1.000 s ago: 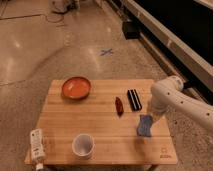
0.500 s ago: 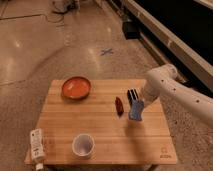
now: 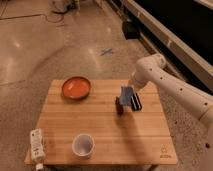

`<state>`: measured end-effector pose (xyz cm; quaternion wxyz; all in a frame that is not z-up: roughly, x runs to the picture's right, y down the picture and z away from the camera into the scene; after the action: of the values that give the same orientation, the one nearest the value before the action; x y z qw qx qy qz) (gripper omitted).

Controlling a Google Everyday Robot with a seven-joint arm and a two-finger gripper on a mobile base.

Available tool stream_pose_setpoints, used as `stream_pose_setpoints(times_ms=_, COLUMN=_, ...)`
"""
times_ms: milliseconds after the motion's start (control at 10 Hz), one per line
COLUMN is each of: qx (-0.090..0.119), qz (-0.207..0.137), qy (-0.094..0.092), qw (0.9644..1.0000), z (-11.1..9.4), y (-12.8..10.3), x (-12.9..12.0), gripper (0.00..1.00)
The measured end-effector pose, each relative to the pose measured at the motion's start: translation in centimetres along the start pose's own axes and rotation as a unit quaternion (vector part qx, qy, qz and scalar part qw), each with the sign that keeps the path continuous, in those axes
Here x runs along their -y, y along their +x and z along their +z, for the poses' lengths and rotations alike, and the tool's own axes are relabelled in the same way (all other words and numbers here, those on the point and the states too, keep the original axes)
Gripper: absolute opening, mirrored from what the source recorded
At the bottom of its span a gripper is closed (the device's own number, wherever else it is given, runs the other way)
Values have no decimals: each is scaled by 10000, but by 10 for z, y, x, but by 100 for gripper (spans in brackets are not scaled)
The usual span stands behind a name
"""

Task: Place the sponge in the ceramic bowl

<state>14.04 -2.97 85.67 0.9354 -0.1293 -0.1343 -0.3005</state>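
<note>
Over the wooden table [image 3: 100, 125], the sponge [image 3: 126, 93] is held clamped in the gripper [image 3: 130, 89], right of the ceramic bowl [image 3: 76, 87].

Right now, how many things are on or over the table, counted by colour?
Orange-red: 1, ceramic bowl
Light blue: 1, sponge, held in the gripper over the table's right side
White: 2, cup, container
Black: 1, bar
Dark red: 1, oblong thing
Total: 6

One claw [image 3: 128, 90] over the counter [image 3: 150, 140], clamping one sponge [image 3: 125, 95]. Beneath it one black bar [image 3: 136, 101], one dark-red oblong [image 3: 119, 105]; left of it one ceramic bowl [image 3: 76, 87], one cup [image 3: 83, 145], one bottle [image 3: 36, 145].
</note>
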Motion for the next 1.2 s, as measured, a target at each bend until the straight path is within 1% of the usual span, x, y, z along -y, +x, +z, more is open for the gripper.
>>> stream_pose_setpoints(times_ms=200, qx=46, qz=-219, qy=230, qw=9995, z=7, y=-10, x=33, gripper=0)
stream_pose_setpoints(times_ms=300, qx=92, qz=-361, qy=373, qw=9986, z=11, y=-18, x=53, gripper=0)
stream_pose_setpoints(times_ms=500, qx=222, qz=-692, qy=684, qw=9950, z=19, y=-43, x=98, gripper=0)
stream_pose_setpoints(times_ms=600, qx=263, qz=-796, qy=771, qw=9935, z=22, y=-51, x=111, gripper=0)
stream_pose_setpoints(times_ms=700, qx=337, qz=-957, qy=908, qw=9907, z=28, y=-65, x=134, gripper=0)
stream_pose_setpoints(times_ms=1000, qx=456, qz=-1244, qy=1165, qw=9843, z=43, y=-87, x=182, gripper=0)
stream_pose_setpoints(times_ms=1200, qx=496, qz=-1362, qy=1296, qw=9809, z=51, y=-97, x=206, gripper=0)
